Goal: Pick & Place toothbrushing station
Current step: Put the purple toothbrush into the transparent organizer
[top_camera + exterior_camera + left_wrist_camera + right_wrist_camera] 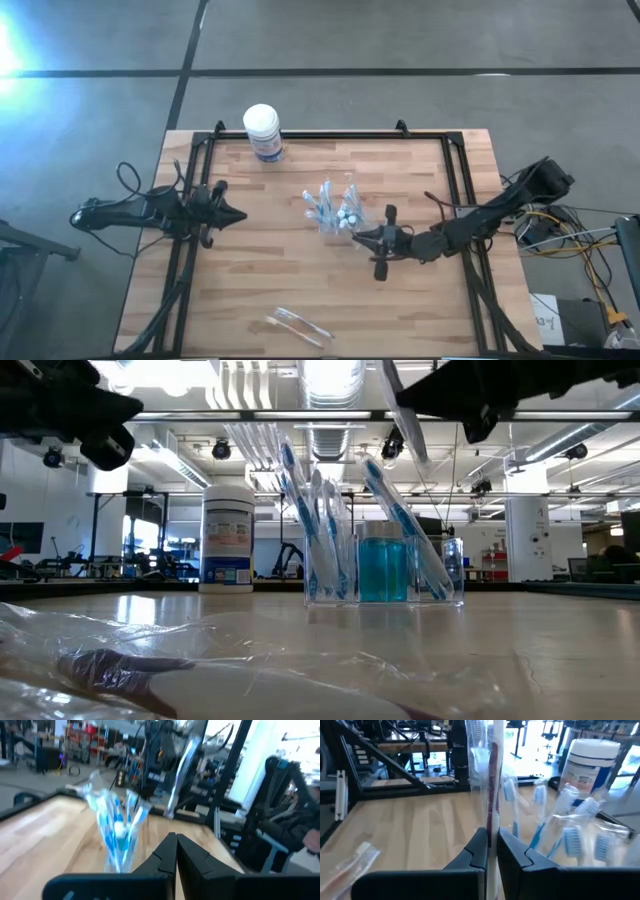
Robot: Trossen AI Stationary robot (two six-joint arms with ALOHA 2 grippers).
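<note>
I judged the main risk to be the wrapped toothbrush (pixel 487 780) slipping or snagging on the brushes already standing in the toothbrushing station (pixel 334 208), since my right gripper (pixel 362 237) was clamped only on its lower end. The station stood at the centre of the high view, just up and left of that gripper. My left gripper (pixel 238 214), shut and empty, was moving at centre left.

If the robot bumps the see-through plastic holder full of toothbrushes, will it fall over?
It could tip. The clear plastic toothbrush holder stands upright on the wooden table, and its blue-and-white toothbrushes lean out well above its rim, so it is probably top-heavy. It also looks light, so a low, gentle nudge might just slide it across the smooth wood.
</note>
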